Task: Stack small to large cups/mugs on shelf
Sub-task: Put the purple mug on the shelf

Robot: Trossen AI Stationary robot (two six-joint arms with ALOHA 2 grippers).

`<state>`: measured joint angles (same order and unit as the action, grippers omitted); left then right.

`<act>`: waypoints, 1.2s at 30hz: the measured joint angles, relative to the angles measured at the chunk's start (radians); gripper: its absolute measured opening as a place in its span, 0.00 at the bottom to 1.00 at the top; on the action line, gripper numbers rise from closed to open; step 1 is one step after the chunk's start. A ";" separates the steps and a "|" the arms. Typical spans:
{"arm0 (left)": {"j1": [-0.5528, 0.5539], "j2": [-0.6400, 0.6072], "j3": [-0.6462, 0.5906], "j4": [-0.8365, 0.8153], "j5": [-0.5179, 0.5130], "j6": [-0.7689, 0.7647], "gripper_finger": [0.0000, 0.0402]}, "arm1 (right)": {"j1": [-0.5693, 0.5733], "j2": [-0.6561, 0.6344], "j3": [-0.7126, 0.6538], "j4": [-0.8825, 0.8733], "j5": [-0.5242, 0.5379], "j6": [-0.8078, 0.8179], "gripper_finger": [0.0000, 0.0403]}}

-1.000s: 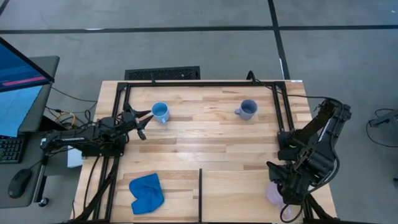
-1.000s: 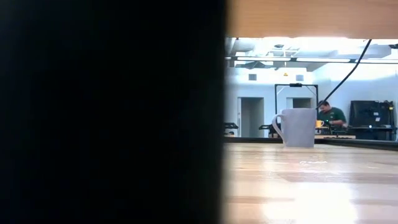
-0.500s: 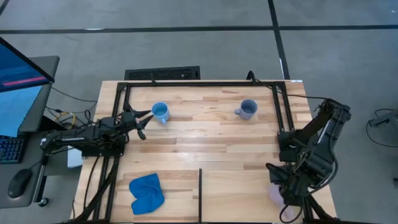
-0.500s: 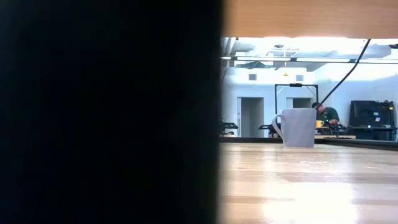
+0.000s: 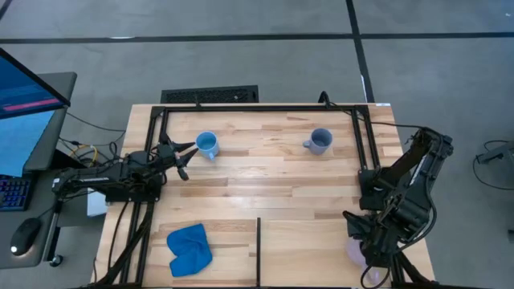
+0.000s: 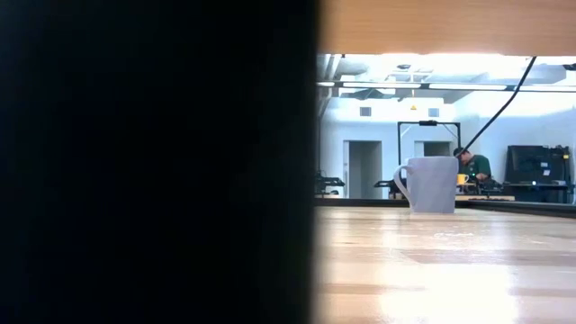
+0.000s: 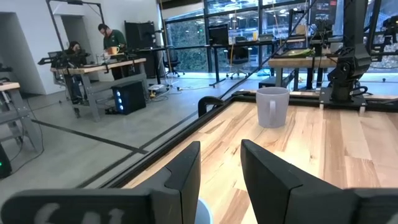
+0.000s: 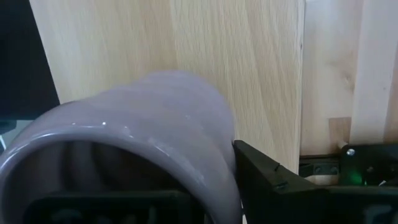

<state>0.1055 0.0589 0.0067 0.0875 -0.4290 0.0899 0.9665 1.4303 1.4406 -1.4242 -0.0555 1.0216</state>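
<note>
View from above and from both wrists, as I see it from the remote station. Against the frame a second earlier, the dark mass (image 6: 153, 162) filling the low view's left side now ends a little further left; the mugs stand as before.

The left pincer (image 5: 186, 157) is raised near the worktop's (image 5: 265, 185) left edge, its jaws narrowly parted with nothing between them. The sky-blue mug (image 5: 207, 145) stands just beyond its tips, toward the far edge. The grey-blue mug (image 5: 320, 141) stands upright near the far right corner.

The right pincer (image 5: 365, 255) hangs over the near right corner, directly above the lilac mug (image 5: 354, 250). One finger (image 8: 273, 180) lies against the mug's outer wall, but I cannot tell whether the jaws clamp it. A blue cloth (image 5: 189, 249) lies crumpled at the near left corner.
</note>
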 joint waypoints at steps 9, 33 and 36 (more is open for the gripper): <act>0.000 0.000 0.000 0.000 0.000 0.001 0.27 | -0.016 -0.001 0.000 0.000 -0.025 0.026 0.23; 0.000 0.000 0.000 0.000 0.000 -0.004 0.27 | -0.020 -0.002 0.002 0.005 -0.049 0.018 0.23; 0.000 0.000 0.000 0.000 0.000 0.001 0.27 | -0.020 -0.002 0.002 0.006 -0.049 0.019 0.24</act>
<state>0.1055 0.0589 0.0066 0.0875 -0.4294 0.0907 0.9463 1.4284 1.4424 -1.4185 -0.1049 1.0403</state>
